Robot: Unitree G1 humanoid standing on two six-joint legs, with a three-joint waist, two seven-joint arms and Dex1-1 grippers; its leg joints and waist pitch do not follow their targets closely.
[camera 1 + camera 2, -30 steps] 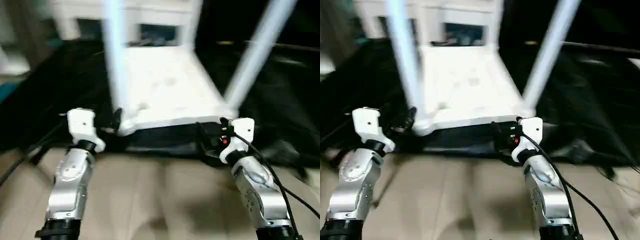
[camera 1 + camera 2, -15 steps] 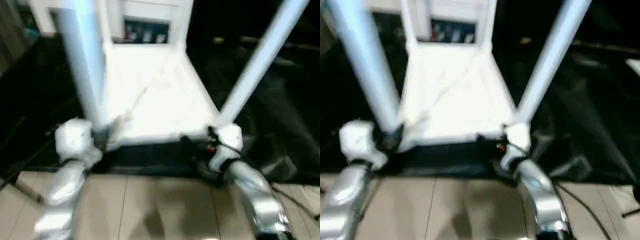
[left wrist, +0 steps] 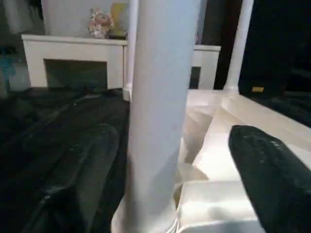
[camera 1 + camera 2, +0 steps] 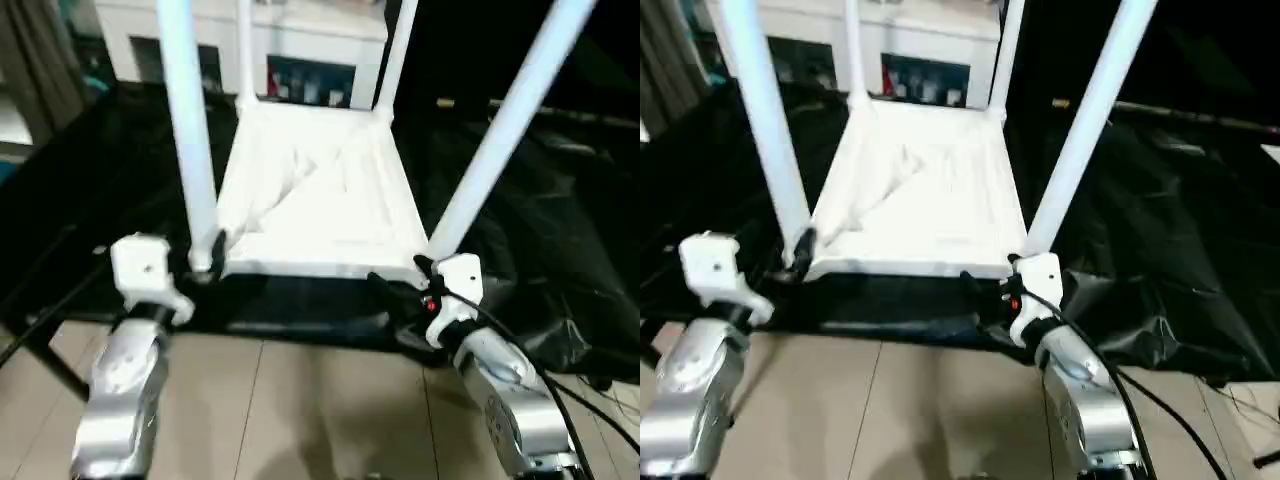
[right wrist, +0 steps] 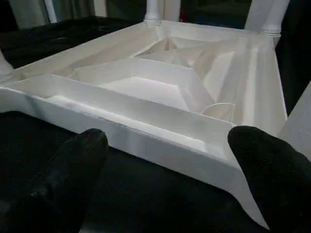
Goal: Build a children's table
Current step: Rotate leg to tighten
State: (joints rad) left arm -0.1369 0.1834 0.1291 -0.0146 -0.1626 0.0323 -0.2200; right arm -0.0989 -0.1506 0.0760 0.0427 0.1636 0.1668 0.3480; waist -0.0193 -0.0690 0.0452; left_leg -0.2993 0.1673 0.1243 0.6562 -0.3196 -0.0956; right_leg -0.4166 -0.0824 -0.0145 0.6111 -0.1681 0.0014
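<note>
The tabletop [image 4: 315,205] lies underside-up on a black cloth [image 4: 560,230], four legs [image 4: 190,140] standing at its corners.

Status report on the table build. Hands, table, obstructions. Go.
Both hands open: left hand at the near-left leg, right hand at the tabletop's near-right corner. Tabletop upside down on black sheet, four legs standing in it. Cabinet stands behind.

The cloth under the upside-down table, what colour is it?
Black cloth, clearest in the right eye view.
</note>
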